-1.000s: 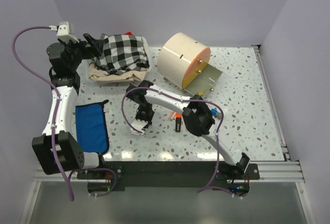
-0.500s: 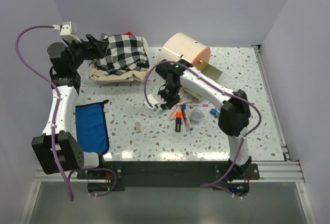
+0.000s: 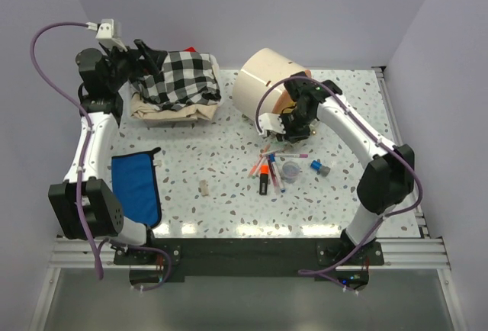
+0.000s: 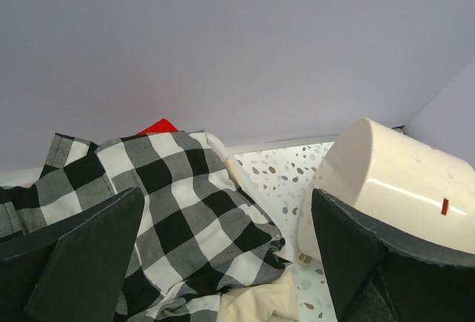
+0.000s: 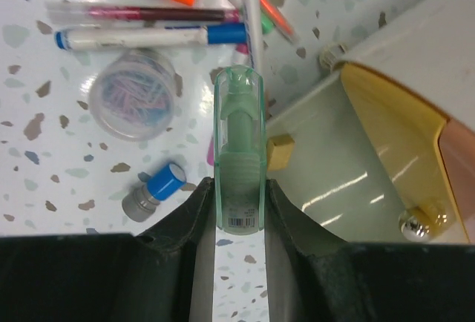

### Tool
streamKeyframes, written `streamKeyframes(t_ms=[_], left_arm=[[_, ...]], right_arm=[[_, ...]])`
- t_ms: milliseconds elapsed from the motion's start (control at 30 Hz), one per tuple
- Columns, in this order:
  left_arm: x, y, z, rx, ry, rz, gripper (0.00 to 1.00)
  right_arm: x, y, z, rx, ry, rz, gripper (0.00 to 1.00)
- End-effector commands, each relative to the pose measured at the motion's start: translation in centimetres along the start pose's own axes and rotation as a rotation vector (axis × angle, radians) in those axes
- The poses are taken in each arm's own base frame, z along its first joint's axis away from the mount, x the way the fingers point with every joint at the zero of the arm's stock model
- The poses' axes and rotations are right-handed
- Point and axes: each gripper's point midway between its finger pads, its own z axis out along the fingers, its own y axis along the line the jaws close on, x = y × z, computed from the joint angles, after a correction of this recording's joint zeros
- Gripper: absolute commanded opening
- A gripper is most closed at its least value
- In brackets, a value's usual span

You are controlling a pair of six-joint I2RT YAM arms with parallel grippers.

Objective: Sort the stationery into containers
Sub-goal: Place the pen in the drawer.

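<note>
My right gripper (image 3: 292, 123) is shut on a green translucent stick eraser (image 5: 238, 151) and holds it over the edge of the cabinet's open drawer (image 5: 334, 170). The cream drum-shaped cabinet (image 3: 259, 83) stands at the back centre; its orange front (image 5: 460, 166) shows in the right wrist view. Pens and an orange highlighter (image 3: 264, 171) lie in a loose pile in front of it, with a clear round pot (image 3: 290, 169) and a blue-capped item (image 3: 315, 166). A beige eraser (image 3: 204, 187) lies alone to the left. My left gripper (image 3: 149, 55) is open and empty above the checked cloth (image 4: 171, 211).
The black-and-white checked cloth pile (image 3: 177, 79) sits on beige fabric at the back left. A blue cloth (image 3: 136, 187) lies at the front left beside the left arm. A metal rail (image 3: 400, 140) runs along the table's right edge.
My right arm has swung from the table's centre left to the cabinet's open drawer, carrying the green eraser. The left arm has shifted only slightly.
</note>
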Motion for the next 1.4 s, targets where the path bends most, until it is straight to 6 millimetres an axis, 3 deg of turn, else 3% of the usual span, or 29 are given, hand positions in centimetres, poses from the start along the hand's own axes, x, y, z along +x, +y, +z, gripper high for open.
streamKeyframes(t_ms=[0,267,367,400,433,600,833,967,1000,1067,1100,1167,1200,1267,1300,1367], left_arm=[[-2.4,-1.0,0.4,0.022,-0.056,0.047,1.00],[-2.2,-1.2,0.4,0.023,-0.054,0.041,1.00],[-2.1,-1.1,0.4,0.021,-0.052,0.039,1.00],[-2.1,-1.2,0.3,0.021,-0.054,0.040,1.00],[-2.2,-1.2,0.3,0.022,-0.055,0.039,1.00],[-2.3,-1.6,0.0,0.028,-0.056,0.042,1.00],[-1.2,-1.9,-0.6,0.044,-0.038,0.029,1.00],[-0.5,-2.0,-1.5,0.029,-0.013,0.046,1.00],[0.0,-1.6,-1.7,0.007,-0.002,0.047,1.00],[0.6,-1.2,-2.4,-0.029,0.023,0.057,0.99],[0.5,-0.6,-2.7,-0.066,0.026,0.060,0.99],[0.4,-0.4,-3.6,-0.101,0.041,0.088,1.00],[0.1,-0.1,-4.0,-0.134,0.043,0.099,1.00],[-0.1,0.3,-5.0,-0.187,0.063,0.125,1.00],[-0.3,1.2,-5.5,-0.243,0.061,0.136,1.00],[-0.1,2.4,-6.6,-0.316,0.087,0.160,1.00]], right_arm=[[2.7,-3.3,-0.2,0.098,0.045,0.057,0.00],[6.8,-6.7,0.8,0.150,0.112,0.090,0.00],[7.0,-7.8,0.9,0.187,0.113,0.087,0.09],[6.9,-7.9,0.8,0.193,0.111,0.081,0.21],[6.8,-7.9,0.6,0.200,0.111,0.077,0.27],[6.7,-6.5,-0.5,0.211,0.113,0.093,0.43],[5.2,-2.9,-3.6,0.199,0.066,0.177,0.50],[1.6,0.0,-5.6,0.162,-0.083,0.204,0.50],[-0.5,0.9,-6.2,0.161,-0.138,0.197,0.50],[-2.8,1.6,-5.7,0.165,-0.178,0.182,0.51],[-5.7,1.5,-5.7,0.195,-0.230,0.178,0.51],[-8.5,1.8,-4.6,0.193,-0.280,0.201,0.52],[-11.2,2.6,-4.0,0.166,-0.326,0.254,0.52],[-14.5,1.3,-2.5,0.172,-0.392,0.342,0.52],[-16.6,1.8,-1.8,0.133,-0.430,0.495,0.52],[-18.7,0.2,0.2,0.134,-0.458,0.663,0.54]])
